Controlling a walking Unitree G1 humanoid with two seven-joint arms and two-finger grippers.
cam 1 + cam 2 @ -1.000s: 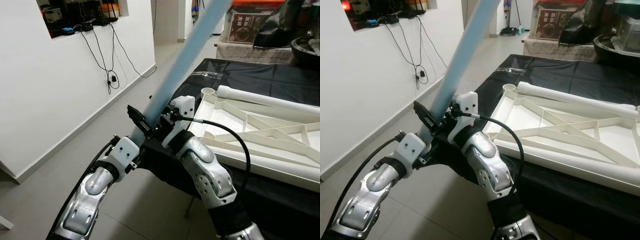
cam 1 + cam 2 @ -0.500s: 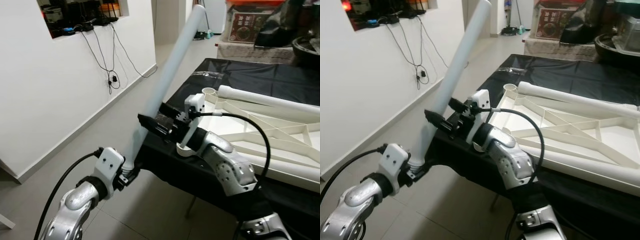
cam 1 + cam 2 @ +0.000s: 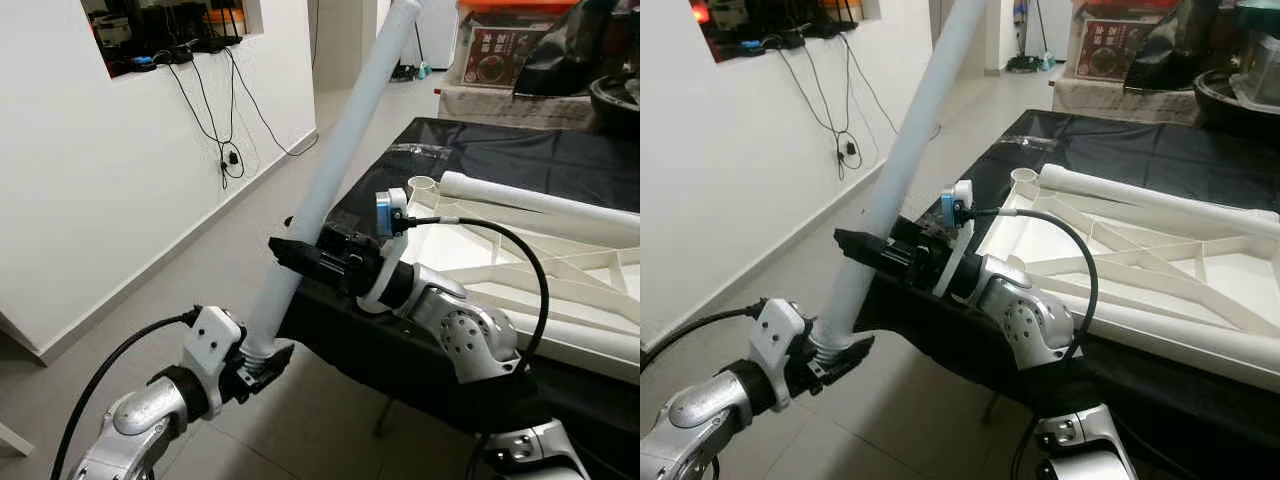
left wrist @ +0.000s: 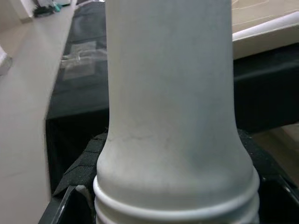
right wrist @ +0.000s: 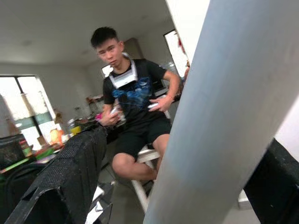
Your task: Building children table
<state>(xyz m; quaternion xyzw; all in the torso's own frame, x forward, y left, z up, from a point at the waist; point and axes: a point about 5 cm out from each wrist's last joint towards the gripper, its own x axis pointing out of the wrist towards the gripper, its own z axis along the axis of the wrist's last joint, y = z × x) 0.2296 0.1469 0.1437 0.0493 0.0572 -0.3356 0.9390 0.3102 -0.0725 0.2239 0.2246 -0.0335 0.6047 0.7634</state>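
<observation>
In the head views we see the long white table leg held aslant in the air beside the black-draped table, its top end rising past the frame edge; over the last second it has swung from a steep lean across the picture to a more settled slant, and our arms have drawn apart along it. The left gripper now clamps the ribbed foot of the leg low down, while the right gripper has slid up and is open round the shaft about a third of the way along. We judge that closing the right gripper too would give a two-point hold fit for steering the leg toward a socket at the corner of the upturned white tabletop, which lies on the black cloth with its ribbed underside up and another white leg lying across it. In the left wrist view the leg's end looks smooth, matt plastic, swelling to a collar with turned rings, black padded fingers tight at its sides. In the right wrist view the plain round shaft crosses between textured black fingers, and a seated person holding controllers is behind.
</observation>
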